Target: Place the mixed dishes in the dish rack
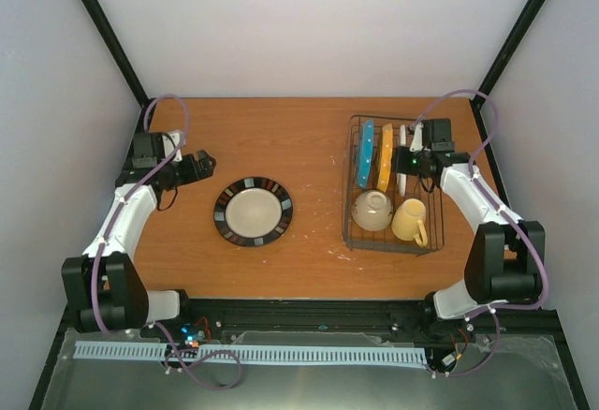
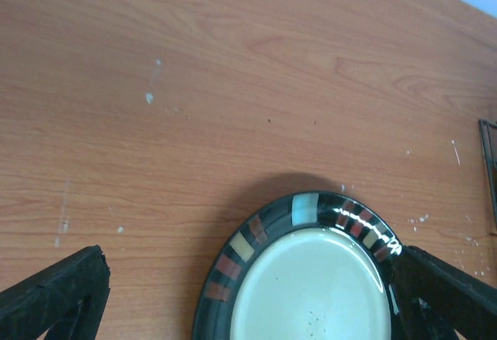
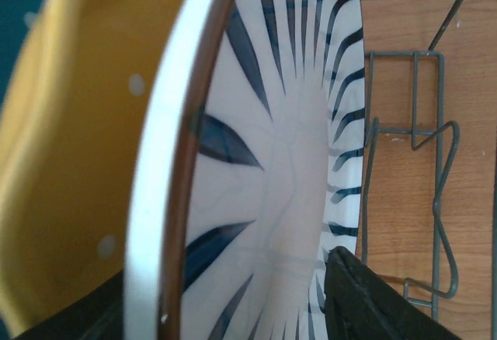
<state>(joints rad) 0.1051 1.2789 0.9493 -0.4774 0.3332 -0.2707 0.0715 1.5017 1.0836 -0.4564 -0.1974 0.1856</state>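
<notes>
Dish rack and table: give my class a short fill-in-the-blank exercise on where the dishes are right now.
1. ___ plates stand upright in the dish rack.
2. In the rack, the yellow mug sits next to the cream ___.
3. The dark-rimmed plate lies flat on the ___.
Missing words: three; bowl; table.

A brown wooden table, dotted with small white specks, stands between pale white walls and black corner posts.

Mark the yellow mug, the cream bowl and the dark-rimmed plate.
yellow mug [image 1: 406,218]: top external view, its body.
cream bowl [image 1: 372,212]: top external view, its rounded wall.
dark-rimmed plate [image 2: 311,293]: left wrist view, its cream centre.
</notes>
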